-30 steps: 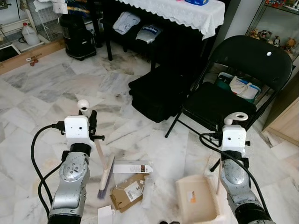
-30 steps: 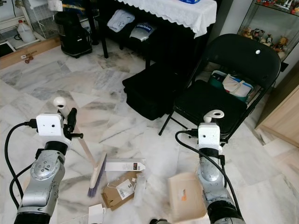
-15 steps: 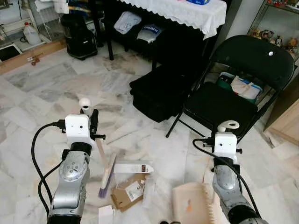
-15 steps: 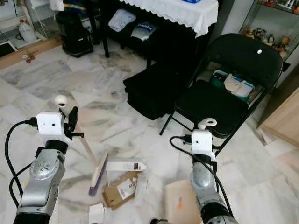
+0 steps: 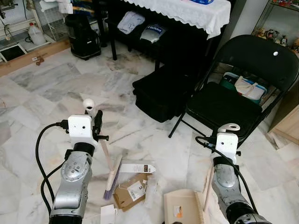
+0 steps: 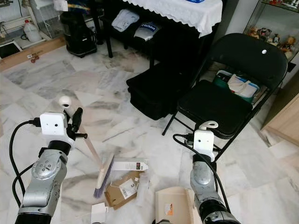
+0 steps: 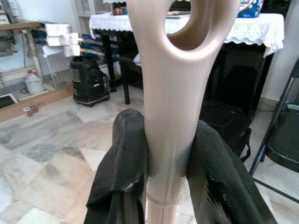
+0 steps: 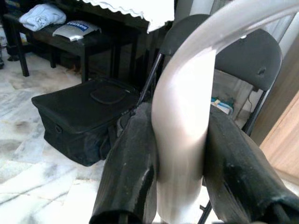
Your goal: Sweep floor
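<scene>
Gripping brush handle (image 7: 168, 116), left pincer (image 7: 161, 186); right pincer (image 8: 180, 186) clamped on dustpan (image 5: 183, 208) handle; pan w/ small sticker; cardboard (image 5: 130, 192) nearby

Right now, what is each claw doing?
Left claw: shut on the broom handle.
Right claw: shut on the dustpan handle.

I count two grippers of mine, left gripper (image 7: 166, 163) and right gripper (image 8: 180, 158); one brush (image 5: 111, 179), one dustpan (image 5: 183, 209); one folding chair (image 5: 243, 84), one black bag (image 5: 161, 95), one jug (image 5: 34, 33) upper left.
</scene>
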